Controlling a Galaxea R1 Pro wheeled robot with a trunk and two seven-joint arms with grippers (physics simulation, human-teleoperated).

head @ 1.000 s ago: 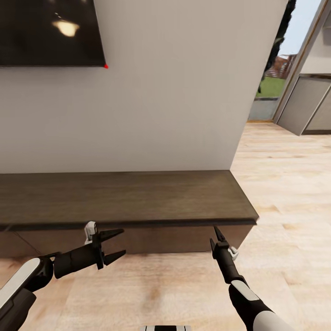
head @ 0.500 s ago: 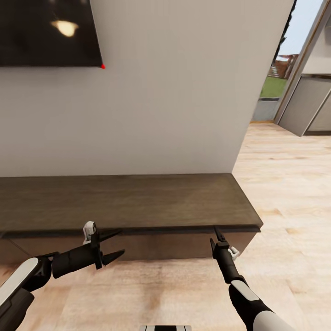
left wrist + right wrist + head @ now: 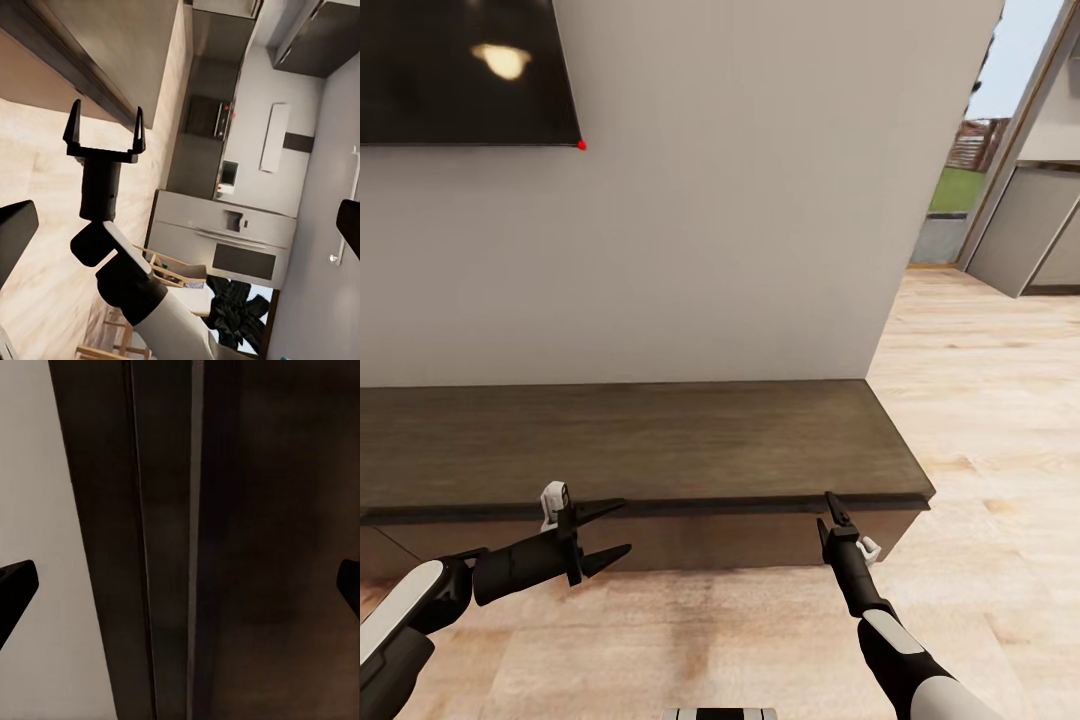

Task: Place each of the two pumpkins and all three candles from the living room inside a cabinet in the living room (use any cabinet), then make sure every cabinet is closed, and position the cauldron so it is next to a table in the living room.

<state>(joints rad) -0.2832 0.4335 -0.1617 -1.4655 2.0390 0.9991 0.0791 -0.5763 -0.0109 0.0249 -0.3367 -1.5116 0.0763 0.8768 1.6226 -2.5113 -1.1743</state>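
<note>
The cabinet (image 3: 640,440), a long low dark-brown unit, runs along the white wall straight ahead, and its flat fronts look shut. My left gripper (image 3: 617,527) hangs open just in front of its face, holding nothing. My right gripper (image 3: 830,500) points at the front edge near the cabinet's right end. The left wrist view shows that right gripper (image 3: 106,124) from the side, with its two fingers spread and nothing between them. The cabinet's dark edge (image 3: 172,547) is very close in the right wrist view. The pumpkins, candles, cauldron and table are out of view.
A black TV (image 3: 460,70) hangs on the wall above the cabinet. Light wood floor (image 3: 980,420) stretches right of the cabinet's end toward grey kitchen cupboards (image 3: 1030,230) and a glass door. A steel fridge (image 3: 225,240) appears in the left wrist view.
The whole head view has crept slightly closer to the cabinet, so the camera moved. Both arms kept their pose, and the right gripper's tip now reaches the cabinet's front edge.
</note>
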